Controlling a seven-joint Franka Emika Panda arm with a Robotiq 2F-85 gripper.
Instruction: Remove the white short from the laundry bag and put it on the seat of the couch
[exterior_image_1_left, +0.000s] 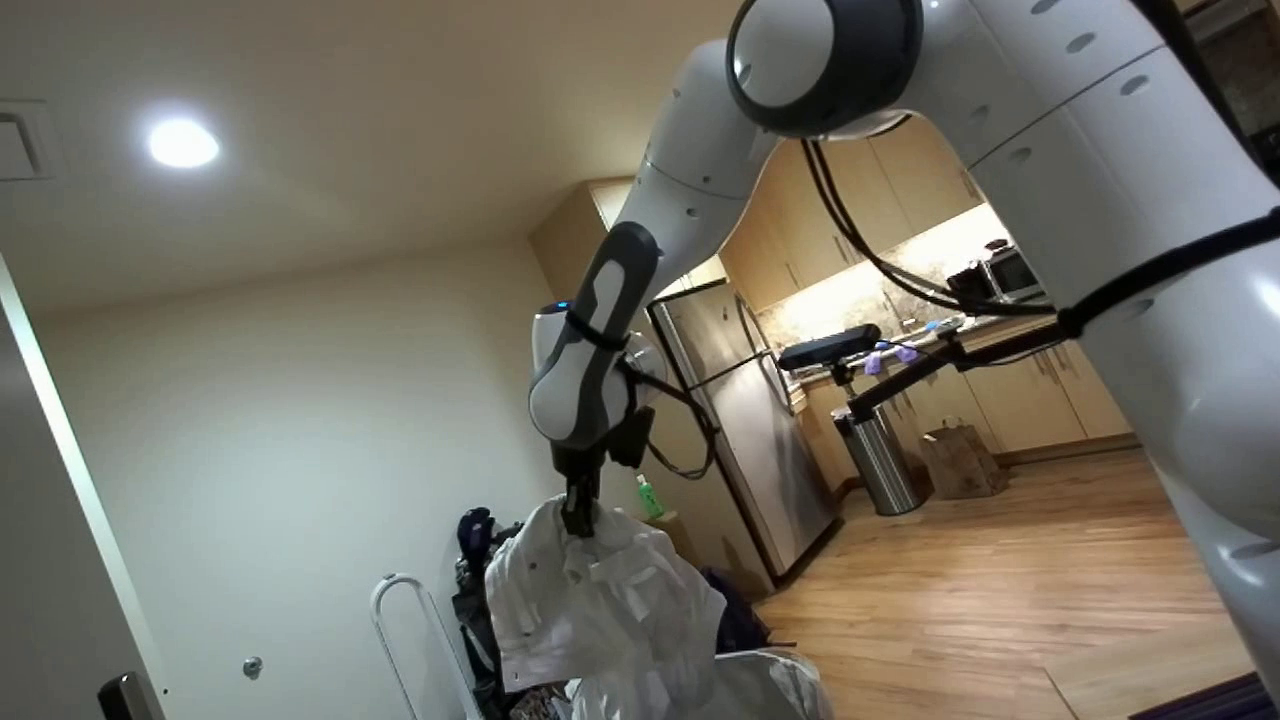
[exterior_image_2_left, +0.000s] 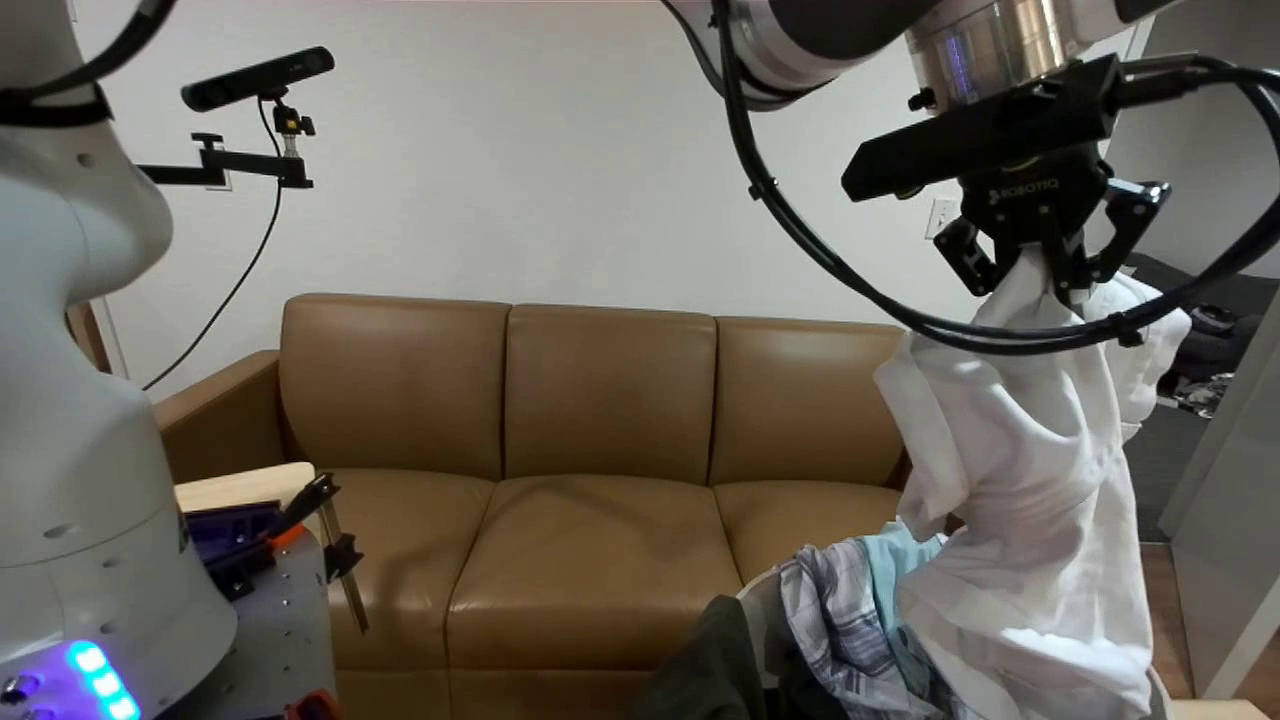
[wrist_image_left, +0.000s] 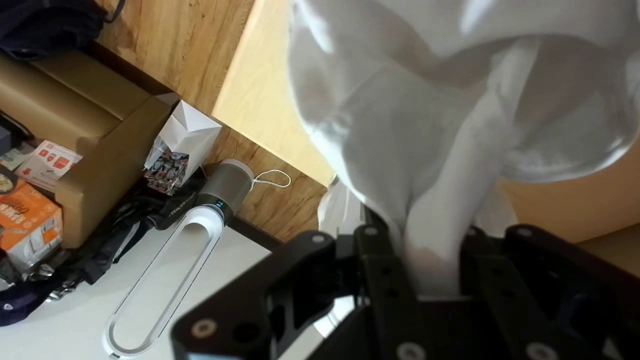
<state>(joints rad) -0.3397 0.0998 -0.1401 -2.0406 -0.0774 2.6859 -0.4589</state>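
Observation:
My gripper (exterior_image_2_left: 1058, 285) is shut on the white short (exterior_image_2_left: 1030, 460), which hangs down in folds. In an exterior view the gripper (exterior_image_1_left: 578, 518) pinches the top of the white short (exterior_image_1_left: 610, 610). In the wrist view the cloth (wrist_image_left: 370, 115) runs up between the fingers (wrist_image_left: 425, 245) and covers much of the picture. The laundry bag (exterior_image_1_left: 785, 685) is below, with plaid and light blue clothes (exterior_image_2_left: 840, 610) in it. The short's lower end overlaps the bag; I cannot tell whether they touch. The brown couch's seat (exterior_image_2_left: 600, 560) is beside the bag.
A white fan (wrist_image_left: 210, 220), an open cardboard box (wrist_image_left: 110, 165) and a white paper bag (wrist_image_left: 192, 132) stand by the wall. A camera on a bracket (exterior_image_2_left: 260, 80) sticks out from the robot's base. Black cables (exterior_image_2_left: 850, 270) loop around the gripper.

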